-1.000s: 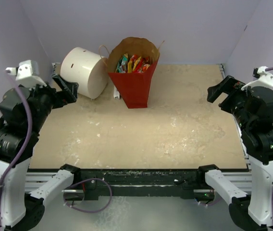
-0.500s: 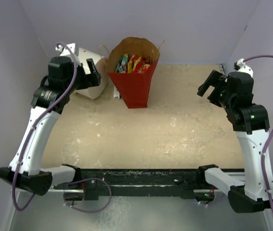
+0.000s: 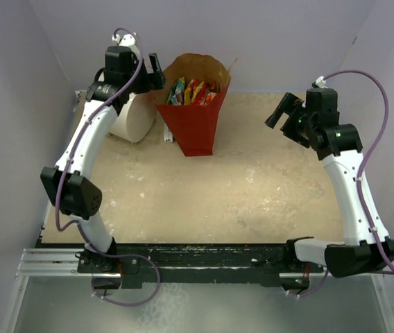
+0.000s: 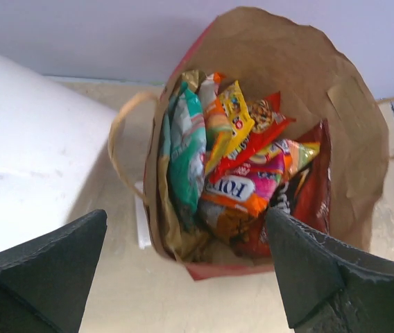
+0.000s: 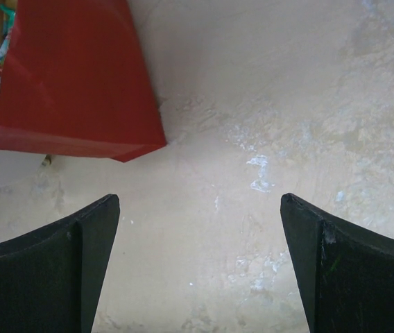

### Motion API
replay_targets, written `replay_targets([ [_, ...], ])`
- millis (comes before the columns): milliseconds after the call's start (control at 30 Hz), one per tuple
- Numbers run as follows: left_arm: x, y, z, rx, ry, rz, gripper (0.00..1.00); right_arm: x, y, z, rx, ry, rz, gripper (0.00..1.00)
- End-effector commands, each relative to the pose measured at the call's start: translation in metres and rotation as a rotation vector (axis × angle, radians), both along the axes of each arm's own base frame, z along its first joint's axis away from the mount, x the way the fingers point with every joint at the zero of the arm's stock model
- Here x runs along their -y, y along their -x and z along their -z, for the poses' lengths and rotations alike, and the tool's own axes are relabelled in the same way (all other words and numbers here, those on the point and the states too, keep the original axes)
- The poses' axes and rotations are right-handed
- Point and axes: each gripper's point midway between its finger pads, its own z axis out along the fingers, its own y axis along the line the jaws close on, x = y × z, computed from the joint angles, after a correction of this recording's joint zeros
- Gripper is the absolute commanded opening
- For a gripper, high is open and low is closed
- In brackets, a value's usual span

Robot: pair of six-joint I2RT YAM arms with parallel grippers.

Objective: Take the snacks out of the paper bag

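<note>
The paper bag [image 3: 194, 128], red outside and brown inside, stands upright at the back middle of the table. Several snacks [image 3: 192, 91] stand packed in its open mouth. My left gripper [image 3: 157, 72] is open and empty, just left of the bag's rim and above it. In the left wrist view the bag [image 4: 336, 104] and its orange, teal and red snacks [image 4: 242, 173] show between my open left gripper [image 4: 186, 215]. My right gripper [image 3: 280, 111] is open and empty, well right of the bag. The right wrist view shows my right gripper [image 5: 199, 199] over bare table, with the bag's red side [image 5: 72, 76] at the upper left.
A white cylinder drum [image 3: 124, 111] lies on its side left of the bag, under my left arm; it also shows in the left wrist view [image 4: 30, 152]. A small white strip [image 4: 141, 222] lies at the bag's left foot. Lilac walls close the back and sides.
Both arms have unfolded from their rest pose. My left gripper came down and swung right to the bag's left rim. My right gripper moved forward and left toward the bag.
</note>
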Motion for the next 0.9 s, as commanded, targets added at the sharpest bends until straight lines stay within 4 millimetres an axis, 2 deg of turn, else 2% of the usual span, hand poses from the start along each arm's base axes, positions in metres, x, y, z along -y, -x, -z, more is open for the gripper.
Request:
replay_targets([
  [0, 0.001, -0.038, -0.034, 0.132, 0.073, -0.023, 0.99, -0.023, -0.014, -0.041, 0.172, -0.007, -0.171, 1.0],
  [100, -0.004, -0.056, -0.025, 0.123, 0.066, -0.054, 0.94, -0.032, -0.017, -0.055, 0.263, 0.012, -0.26, 1.0],
  [267, -0.018, -0.075, -0.01, 0.1, 0.065, -0.14, 0.81, -0.016, -0.023, -0.067, 0.35, 0.086, -0.194, 1.0],
  [333, -0.022, -0.08, -0.005, 0.094, 0.049, -0.16, 0.72, -0.008, -0.025, -0.074, 0.378, 0.11, -0.156, 1.0],
  [433, -0.019, -0.087, 0.003, 0.075, 0.032, -0.141, 0.61, 0.004, -0.03, -0.077, 0.389, 0.15, -0.097, 1.0],
  [567, -0.017, -0.091, 0.007, 0.069, 0.018, -0.122, 0.4, 0.01, -0.037, -0.079, 0.394, 0.179, -0.068, 1.0],
  [867, -0.003, -0.084, 0.001, 0.079, 0.038, -0.035, 0.03, 0.013, -0.052, -0.077, 0.358, 0.203, -0.05, 1.0],
])
